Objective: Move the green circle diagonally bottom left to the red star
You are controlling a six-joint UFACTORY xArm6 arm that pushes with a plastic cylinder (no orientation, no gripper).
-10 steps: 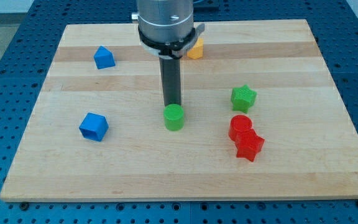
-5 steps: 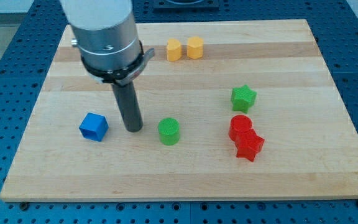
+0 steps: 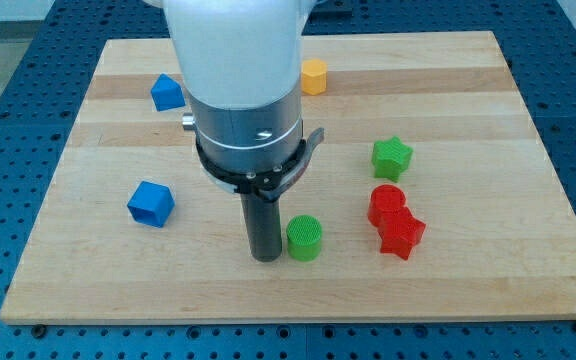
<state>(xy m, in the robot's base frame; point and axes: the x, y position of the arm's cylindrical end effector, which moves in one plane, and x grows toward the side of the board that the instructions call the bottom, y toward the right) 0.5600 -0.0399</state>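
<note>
Since the green circle [image 3: 304, 238] looks like a small, hard plastic cylinder standing on smooth wood, I judge it light, stiff and quick to slide — it should move at a light touch, but its round wall may let it slip off to one side if I press off-centre. With no jaws on this rig there is nothing to clamp or let go; I can only push, and the place to push is the middle of the wall, opposite the way I want it to travel.

It stands near the table's bottom edge, a little right of the middle, with the red star [image 3: 402, 235] to its right and a clear gap between them. A red circle [image 3: 386, 204] touches the star on its upper left side, and a green star [image 3: 392, 157] sits above that pair.

My tip [image 3: 264, 257] is down on the board just beside the green circle's left side — touching it or nearly so, I cannot tell which. The rod hangs straight down, the arm's pale body filling the middle of the view above it and hiding part of the board toward the top edge. Well apart sit a blue cube [image 3: 150, 203] toward the left edge, a second blue block [image 3: 167, 92] toward the top left corner, and a yellow block [image 3: 314, 76] near the top edge
</note>
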